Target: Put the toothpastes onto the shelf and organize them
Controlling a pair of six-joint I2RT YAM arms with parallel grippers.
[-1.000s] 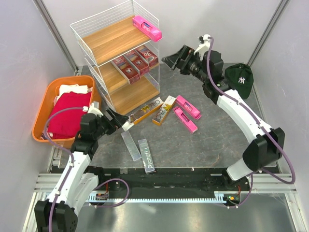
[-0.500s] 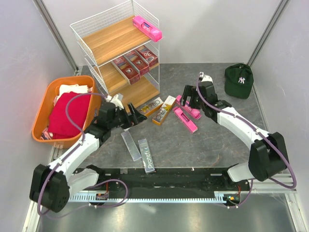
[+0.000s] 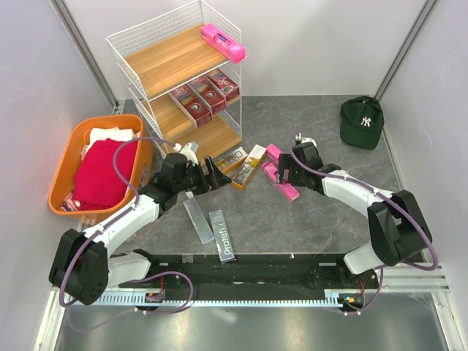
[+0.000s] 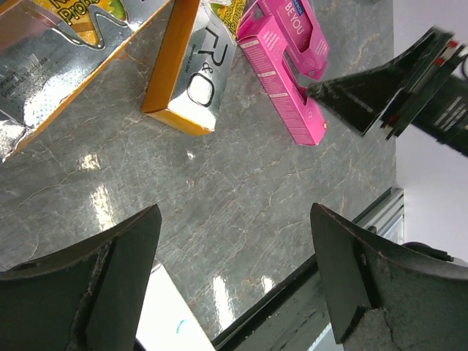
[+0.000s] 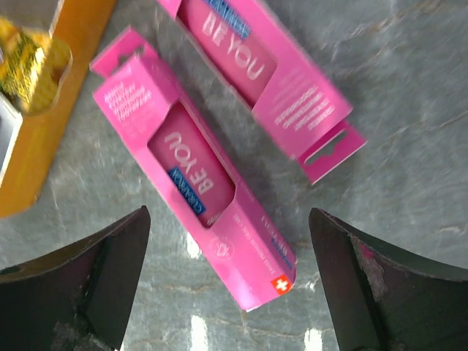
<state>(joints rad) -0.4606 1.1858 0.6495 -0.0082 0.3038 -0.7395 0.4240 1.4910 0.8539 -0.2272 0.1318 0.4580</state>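
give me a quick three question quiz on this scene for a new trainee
1. True or false: the left gripper and the right gripper both stand open, holding nothing.
2. What lies on the table right under the right gripper?
A. two pink boxes
B. a green cap
C. a red cloth
3. How many dark red boxes sit side by side on the middle board of the shelf?

Key: 1 true; 2 A; 3 three
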